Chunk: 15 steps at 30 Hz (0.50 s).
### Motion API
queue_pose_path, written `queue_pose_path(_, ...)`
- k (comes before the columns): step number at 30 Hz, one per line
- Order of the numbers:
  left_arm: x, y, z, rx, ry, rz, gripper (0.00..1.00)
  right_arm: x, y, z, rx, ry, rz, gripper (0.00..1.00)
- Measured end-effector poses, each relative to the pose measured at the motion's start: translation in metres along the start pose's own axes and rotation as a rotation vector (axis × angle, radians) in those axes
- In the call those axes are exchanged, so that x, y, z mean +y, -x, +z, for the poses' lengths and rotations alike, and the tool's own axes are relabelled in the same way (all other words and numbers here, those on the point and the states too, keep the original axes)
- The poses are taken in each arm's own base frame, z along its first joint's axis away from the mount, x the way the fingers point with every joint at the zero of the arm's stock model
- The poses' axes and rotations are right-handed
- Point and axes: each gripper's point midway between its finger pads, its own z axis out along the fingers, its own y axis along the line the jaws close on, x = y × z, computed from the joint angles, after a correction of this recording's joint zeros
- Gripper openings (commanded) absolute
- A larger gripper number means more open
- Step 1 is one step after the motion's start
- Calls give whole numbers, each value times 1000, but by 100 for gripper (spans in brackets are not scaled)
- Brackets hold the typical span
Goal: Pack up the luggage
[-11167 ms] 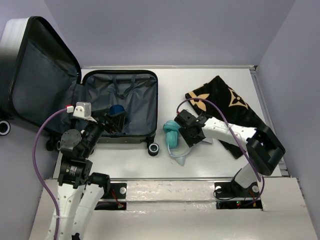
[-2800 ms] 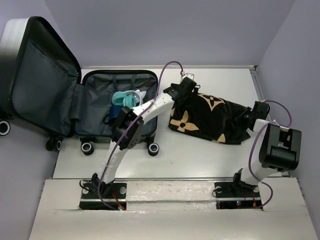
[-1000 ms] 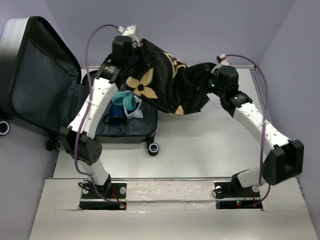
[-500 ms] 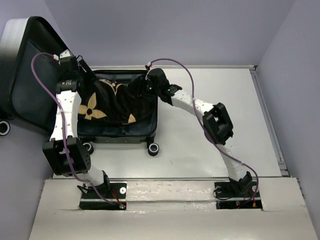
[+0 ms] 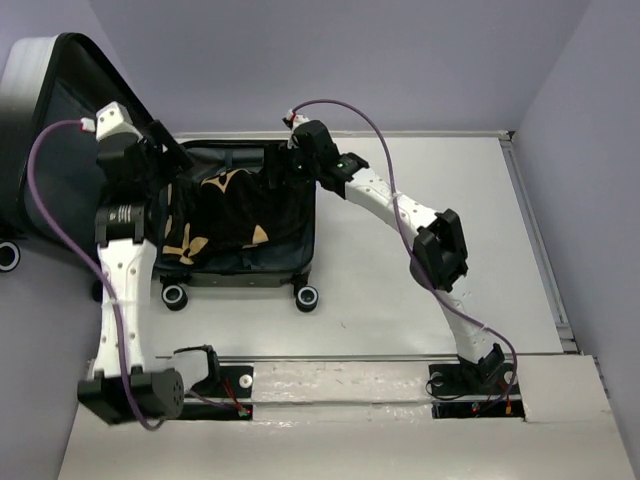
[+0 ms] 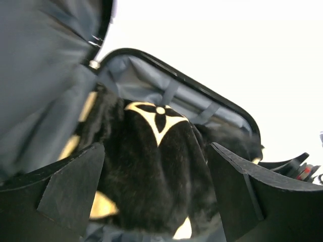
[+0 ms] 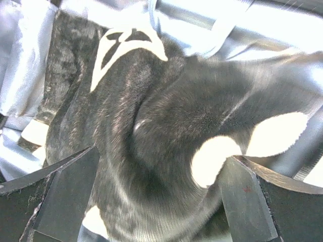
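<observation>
The luggage (image 5: 311, 215) lies open at the table's left, its lid (image 5: 60, 170) leaning up to the left. The black cloth with tan flowers (image 5: 235, 210) lies bunched inside the grey-lined base. My left gripper (image 5: 170, 165) is open over the cloth's left side, by the hinge. My right gripper (image 5: 282, 170) is open over the cloth's far right part. In the left wrist view the cloth (image 6: 151, 166) lies between and beyond the spread fingers (image 6: 65, 196). In the right wrist view the cloth (image 7: 166, 126) fills the gap between the fingers (image 7: 247, 201).
The suitcase's wheels (image 5: 308, 297) stick out toward the near edge. The white table top (image 5: 430, 210) stretches to the right of the suitcase. Purple walls close in at the back and on both sides.
The cloth was carried from the table's right into the suitcase, over the teal things. Since half a second ago it has sunk lower and the left wrist has drawn back.
</observation>
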Motion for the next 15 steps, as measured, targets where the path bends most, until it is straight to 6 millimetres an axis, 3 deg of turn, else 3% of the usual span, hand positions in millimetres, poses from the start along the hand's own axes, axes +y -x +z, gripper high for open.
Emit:
queue_pose_path(4, 17, 9, -61, -132, 30, -21, 92, 3, 36, -42, -73, -82, -105, 100)
queue_pose_path(6, 31, 5, -79, -168, 71, -33, 91, 6, 56, -68, -124, -114, -146, 99)
queue_pose_path(7, 38, 4, -88, -191, 93, -43, 91, 6, 63, -80, -143, -131, -166, 96)
queue_pose_path(9, 57, -3, -103, -222, 163, -63, 90, 6, 71, -110, -170, -164, -203, 79)
queue_pose_path(10, 67, -8, -109, -231, 198, -71, 90, 7, 74, -122, -182, -170, -213, 72)
queue_pose_path(11, 77, -11, -115, -249, 243, -82, 90, 6, 74, -133, -196, -172, -229, 58)
queue_pose_path(13, 98, -19, -126, -275, 334, -102, 89, 4, 65, -149, -187, -173, -244, 51)
queue_pose_path(15, 118, -25, -137, -302, 425, -122, 89, 3, 48, -162, -167, -154, -264, 51)
